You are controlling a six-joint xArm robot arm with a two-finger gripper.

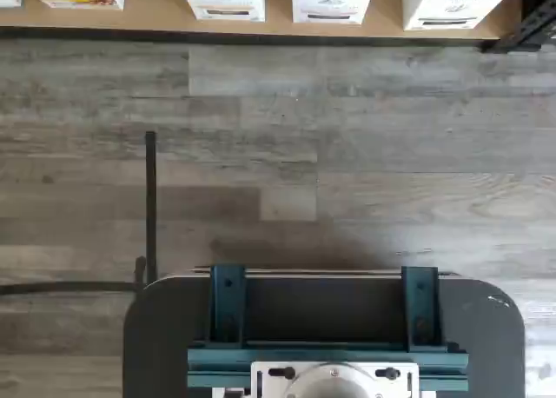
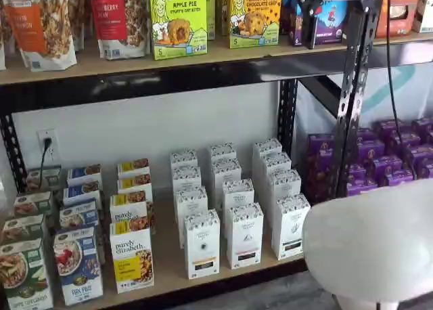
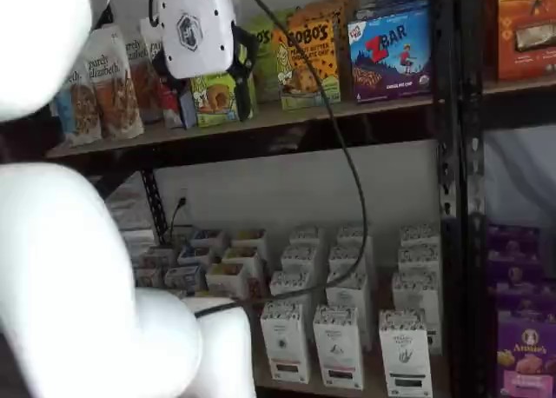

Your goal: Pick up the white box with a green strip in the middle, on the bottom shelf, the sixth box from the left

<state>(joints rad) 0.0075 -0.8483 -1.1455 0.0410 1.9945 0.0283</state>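
- Leftward, colourful cereal cartons (image 2: 78, 262) fill the bottom shelf (image 2: 169, 269) in rows, fronts facing out for easy picking.
- Right of them, the white box (image 2: 291, 225) fronts the last white row.
- Above, the end effector (image 3: 211, 89) hangs by the upper shelf, fingers wide apart and empty, ready to descend.
- Grey plank floor (image 1: 347, 155) lies below.

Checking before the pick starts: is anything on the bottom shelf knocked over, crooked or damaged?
Nothing stands out. On the bottom shelf the white cartons, including the white box, stand upright in tidy rows, and the granola boxes beside them look upright and intact.
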